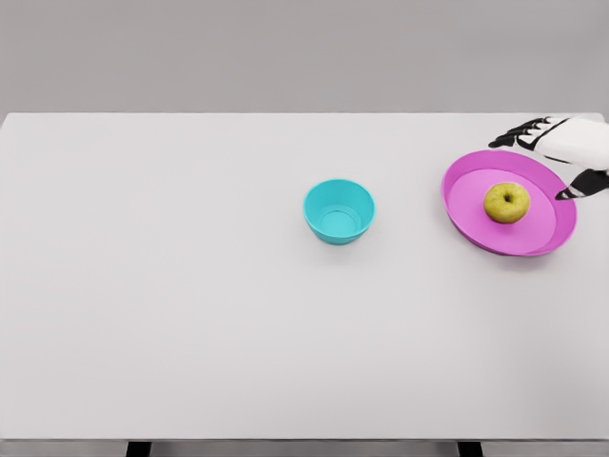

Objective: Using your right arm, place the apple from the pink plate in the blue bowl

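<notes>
- My right hand (561,152) is at the far right edge of the pink plate (466,214), just behind and beside its rim, and it comes in from the right side of the view.
- The fingers (519,133) are spread and relaxed; they hold nothing. One dark fingertip hangs over the right rim of the plate, but I cannot tell if it touches it.
- The apple (507,202) is yellow-green and it lies in the middle of the pink plate, upright with the stem hollow on top. It is near my hand but apart from it.
- The blue bowl (340,211) stands on the white desk (190,305) to the left of the pink plate, a short way apart from it. It looks empty inside.
- My judgement of the progress: nothing is done yet. The apple is not grasped, so I must close the hand on it, lift it, carry it left from the plate and release it into the bowl.
- My left hand does not show in the view.
- I see no brand, label or writing on the plate, the bowl, the apple or the desk.
</notes>
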Robot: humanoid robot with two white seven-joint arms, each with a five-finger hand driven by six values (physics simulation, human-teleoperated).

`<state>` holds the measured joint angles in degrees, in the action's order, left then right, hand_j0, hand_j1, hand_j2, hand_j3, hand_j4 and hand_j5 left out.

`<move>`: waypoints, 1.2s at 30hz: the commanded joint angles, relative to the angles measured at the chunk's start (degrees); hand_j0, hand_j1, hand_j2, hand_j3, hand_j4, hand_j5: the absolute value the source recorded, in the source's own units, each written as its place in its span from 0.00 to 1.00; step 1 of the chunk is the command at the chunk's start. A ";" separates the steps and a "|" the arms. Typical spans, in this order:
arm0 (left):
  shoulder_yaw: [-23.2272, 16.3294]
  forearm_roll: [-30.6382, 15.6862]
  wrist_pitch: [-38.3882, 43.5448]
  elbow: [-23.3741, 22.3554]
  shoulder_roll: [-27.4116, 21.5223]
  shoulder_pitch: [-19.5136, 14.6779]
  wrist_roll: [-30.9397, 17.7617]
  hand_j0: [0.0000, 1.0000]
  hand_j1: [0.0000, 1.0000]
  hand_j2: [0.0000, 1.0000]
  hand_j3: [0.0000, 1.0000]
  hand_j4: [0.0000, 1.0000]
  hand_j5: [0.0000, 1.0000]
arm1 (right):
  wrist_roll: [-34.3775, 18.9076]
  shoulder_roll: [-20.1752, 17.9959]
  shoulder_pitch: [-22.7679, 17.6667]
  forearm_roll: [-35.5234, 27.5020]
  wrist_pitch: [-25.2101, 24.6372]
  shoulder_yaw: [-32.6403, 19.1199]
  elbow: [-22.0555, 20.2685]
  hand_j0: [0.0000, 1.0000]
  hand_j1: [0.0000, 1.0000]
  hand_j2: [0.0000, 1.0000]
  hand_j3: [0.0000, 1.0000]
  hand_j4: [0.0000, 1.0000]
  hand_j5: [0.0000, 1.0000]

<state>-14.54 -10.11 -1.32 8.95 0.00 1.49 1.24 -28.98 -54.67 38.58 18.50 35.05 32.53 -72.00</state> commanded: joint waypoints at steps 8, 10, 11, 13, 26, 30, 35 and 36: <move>0.04 0.01 0.00 0.01 0.00 0.00 -0.01 1.00 1.00 1.00 1.00 1.00 1.00 | -0.90 4.48 1.94 0.13 -0.05 6.85 8.01 1.00 1.00 1.00 1.00 1.00 1.00; 0.04 0.01 0.00 0.01 0.00 0.00 -0.01 1.00 1.00 1.00 1.00 1.00 1.00 | -0.90 5.18 3.34 0.13 -0.05 7.99 9.15 1.00 1.00 1.00 1.00 1.00 1.00; -0.05 0.01 0.00 0.01 0.00 0.00 -0.01 1.00 1.00 1.00 1.00 1.00 1.00 | -0.90 6.06 5.09 0.13 -0.05 9.83 10.91 1.00 1.00 1.00 1.00 1.00 1.00; 0.04 0.01 0.00 0.01 0.00 -0.09 -0.01 1.00 1.00 1.00 1.00 1.00 1.00 | -0.81 7.38 6.42 0.13 -0.05 11.42 13.37 1.00 1.00 1.00 1.00 1.00 1.00; 0.04 0.01 0.00 0.01 0.00 0.00 -0.01 1.00 1.00 1.00 1.00 1.00 1.00 | -0.81 8.17 6.77 0.22 -0.05 12.21 15.57 1.00 1.00 1.00 1.00 1.00 1.00; 0.04 0.01 0.00 0.01 0.00 0.00 -0.01 1.00 1.00 1.00 1.00 1.00 1.00 | -0.81 8.17 6.77 0.22 -0.05 12.30 16.01 1.00 1.00 1.00 1.00 1.00 1.00; 0.04 0.01 0.00 0.01 0.00 0.00 -0.01 1.00 1.00 1.00 1.00 1.00 1.00 | -0.81 8.17 6.77 0.22 -0.05 12.30 16.62 1.00 1.00 1.00 1.00 1.00 1.00; 0.04 0.01 0.00 0.01 0.00 0.00 -0.01 1.00 1.00 1.00 1.00 1.00 1.00 | -0.81 8.17 6.77 0.22 -0.05 12.30 16.54 0.98 0.98 0.98 0.98 0.98 0.98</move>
<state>-14.53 -10.11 -1.31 8.96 0.00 1.49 1.24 -29.82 -46.45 45.35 19.04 35.13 44.88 -55.61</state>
